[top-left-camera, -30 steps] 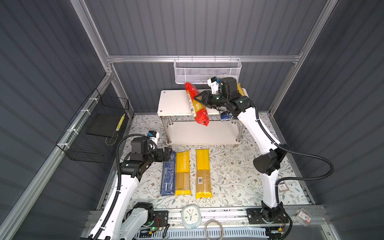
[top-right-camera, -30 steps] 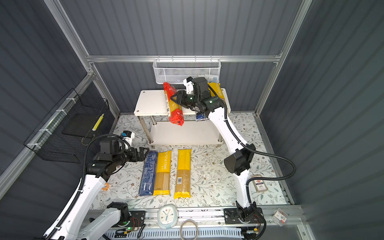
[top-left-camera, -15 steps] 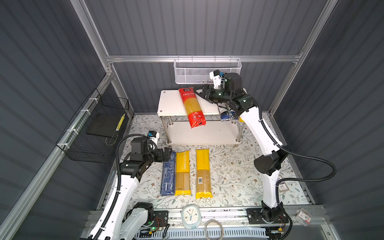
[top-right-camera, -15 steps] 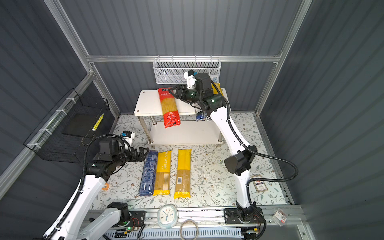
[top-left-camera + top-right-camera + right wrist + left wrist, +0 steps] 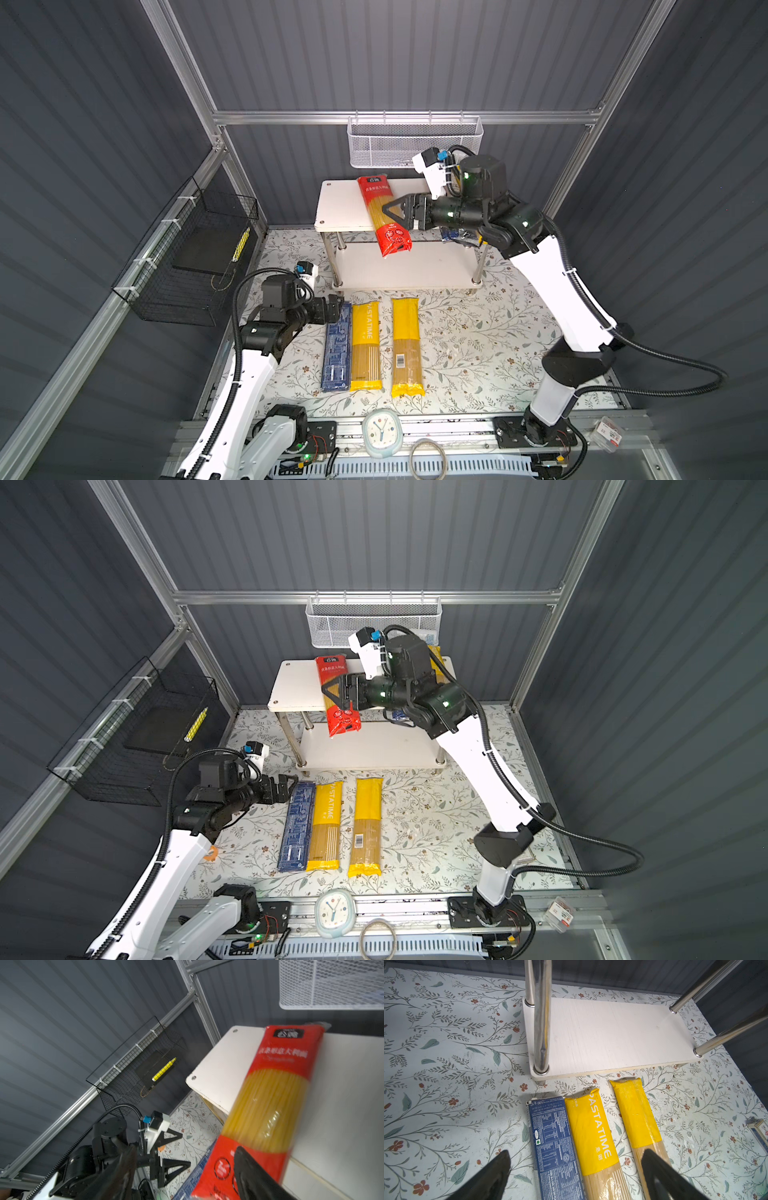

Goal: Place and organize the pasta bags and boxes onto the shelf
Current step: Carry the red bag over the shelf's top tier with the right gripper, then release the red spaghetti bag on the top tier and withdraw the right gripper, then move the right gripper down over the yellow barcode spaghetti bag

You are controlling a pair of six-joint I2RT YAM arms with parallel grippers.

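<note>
Right gripper (image 5: 392, 211), jaws spread and clasping nothing, hangs over the middle of a red bag (image 5: 375, 197) lying across the top board of the white shelf (image 5: 340, 203). In the right wrist view one black finger (image 5: 255, 1169) crosses the bag's red end; whether it touches cannot be told. That end juts past the shelf's front edge, above the lower board (image 5: 612, 1032).

Left of the bag the top board is bare, and so is the lower board between its metal posts (image 5: 542, 1022). At the shelf's right end a yellow bag (image 5: 435, 654) and a dark-blue bag end (image 5: 451, 235) show from behind the right arm (image 5: 540, 266).

In front of the shelf, on the flowered mat (image 5: 478, 332), a dark-blue box (image 5: 336, 353), a yellow PASTATIME bag (image 5: 365, 345) and a second yellow bag (image 5: 406, 345) lie side by side, ends toward the shelf. Box and PASTATIME bag touch; the second bag lies slightly apart. Left gripper (image 5: 576, 1153), jaws wide and holding nothing, hovers at the box's shelf-side end.
</note>
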